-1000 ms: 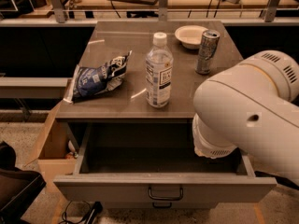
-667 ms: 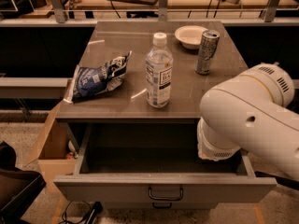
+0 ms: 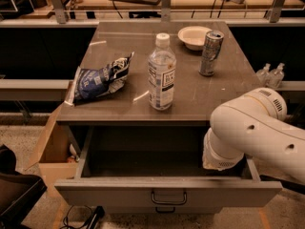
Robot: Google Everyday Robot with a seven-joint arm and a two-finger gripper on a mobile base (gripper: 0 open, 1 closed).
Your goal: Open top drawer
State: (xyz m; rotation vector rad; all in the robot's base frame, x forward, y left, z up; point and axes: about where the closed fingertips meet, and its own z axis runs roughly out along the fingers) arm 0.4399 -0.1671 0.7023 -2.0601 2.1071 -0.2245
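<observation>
Already pulled well out, the top drawer [image 3: 119, 193] sits at 6 o'clock beneath a grey cabinet top [image 3: 219, 97], its bare grey interior showing and nothing visible inside. At 8 o'clock an open cardboard box [image 3: 47, 147] stands against the cabinet's left side. On the top, a crumpled blue snack bag [image 3: 97, 80] lies at 10 o'clock. A clear water bottle [image 3: 161, 73] stands upright near the centre, and a pale bowl [image 3: 194, 36] and a silver can [image 3: 210, 53] sit close together at 1 o'clock.

The drawer's dark loop handle [image 3: 168, 198] is centred on its front panel, just above the smaller handle of a lower drawer [image 3: 164, 210]. At 4 o'clock the robot's white arm [image 3: 257, 128] reaches in from the right, its last visible link dipping over the drawer's right end. The gripper is hidden behind that arm, so whether it is open, closed or holding anything cannot be told.

The drawer is probably stiff sheet metal, fairly heavy but running on slides, and an even pull should move it without racking. The central loop is the natural hold, and the smooth panel edges would likely be slippery. The opening still has some way to go.
</observation>
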